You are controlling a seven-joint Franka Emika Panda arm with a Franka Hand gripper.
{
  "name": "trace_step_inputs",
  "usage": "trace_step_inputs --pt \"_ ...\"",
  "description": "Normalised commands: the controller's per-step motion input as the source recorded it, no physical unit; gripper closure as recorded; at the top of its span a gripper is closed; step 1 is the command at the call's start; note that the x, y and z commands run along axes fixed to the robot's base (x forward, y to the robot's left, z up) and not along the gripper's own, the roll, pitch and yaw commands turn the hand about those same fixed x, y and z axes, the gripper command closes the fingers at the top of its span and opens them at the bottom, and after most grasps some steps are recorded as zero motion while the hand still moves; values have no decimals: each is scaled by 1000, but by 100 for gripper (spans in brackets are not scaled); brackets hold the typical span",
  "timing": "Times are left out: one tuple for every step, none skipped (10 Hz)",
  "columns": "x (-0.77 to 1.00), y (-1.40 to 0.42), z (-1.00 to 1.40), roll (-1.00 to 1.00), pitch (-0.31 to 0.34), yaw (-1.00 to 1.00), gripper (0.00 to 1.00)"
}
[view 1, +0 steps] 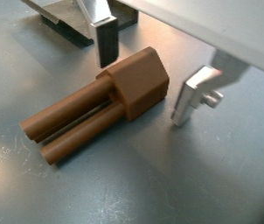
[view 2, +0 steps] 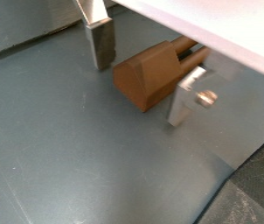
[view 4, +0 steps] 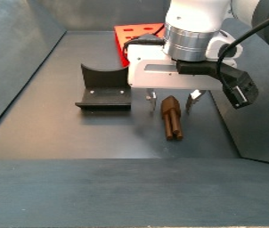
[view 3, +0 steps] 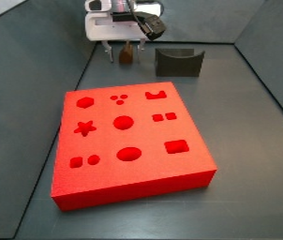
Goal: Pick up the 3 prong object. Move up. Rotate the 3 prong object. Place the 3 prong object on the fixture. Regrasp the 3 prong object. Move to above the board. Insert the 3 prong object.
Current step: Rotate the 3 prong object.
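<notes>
Silver fingers [view 1: 195,94] of the hand [view 4: 174,101] spread wide, straddling the 3 prong object [view 4: 173,120], not pinching.

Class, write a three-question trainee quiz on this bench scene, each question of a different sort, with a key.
1. True or false: the gripper is shut on the 3 prong object.
2. The 3 prong object lies on: A the board; B the floor; C the fixture.
3. Fill in: the fingers stand on either side of the piece's ____ end.

Key: 1 false, it is open; 2 B; 3 blocky.
</notes>
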Motion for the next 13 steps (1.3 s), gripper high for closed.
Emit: trace_step_inputs --pt "0 0 1000 0 0 0 0" --pt "-4 -2 1000 -2 5 0 0" --pt "-13 -5 1000 -22 31 6 0" --pt "-11 -4 1000 -40 48 10 0" --pt "-8 -4 1000 -61 58 10 0" --pt "-11 -6 1000 -81 64 12 0" --pt "-18 -6 1000 -104 53 11 0" --pt "-24 -5 1000 -122 49 11 0" --pt "-26 -6 907 -138 46 9 0" --pt "-27 -3 737 -157 39 6 0" --pt "0 0 0 0 0 1000 0" --pt "-2 -5 -126 0 0 1000 0" --pt "13 -12 -265 0 0 1000 0"
